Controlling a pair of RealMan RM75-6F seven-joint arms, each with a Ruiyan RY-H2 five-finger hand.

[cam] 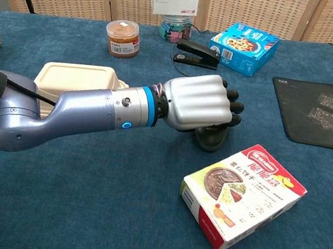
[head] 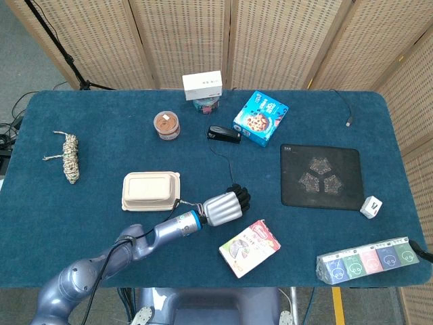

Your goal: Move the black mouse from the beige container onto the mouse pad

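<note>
Left hand (cam: pixel 201 107) grips the mouse (cam: pixel 212 138) under its curled fingers; container (cam: pixel 74 78) behind it, pad (cam: pixel 315 113) well ahead.

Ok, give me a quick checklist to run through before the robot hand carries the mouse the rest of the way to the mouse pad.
1. Mouse held by left robot hand: ok, fingers wrapped over it.
2. Mouse out of the beige container: ok.
3. Mouse lifted off the table: cannot tell, hidden under the hand.
4. Mouse pad bare: ok, nothing lies on it.
5. Path to the pad: ok, the snack box lies nearer the front edge.
6. Right robot hand out of the way: cannot tell, not in view.
</note>
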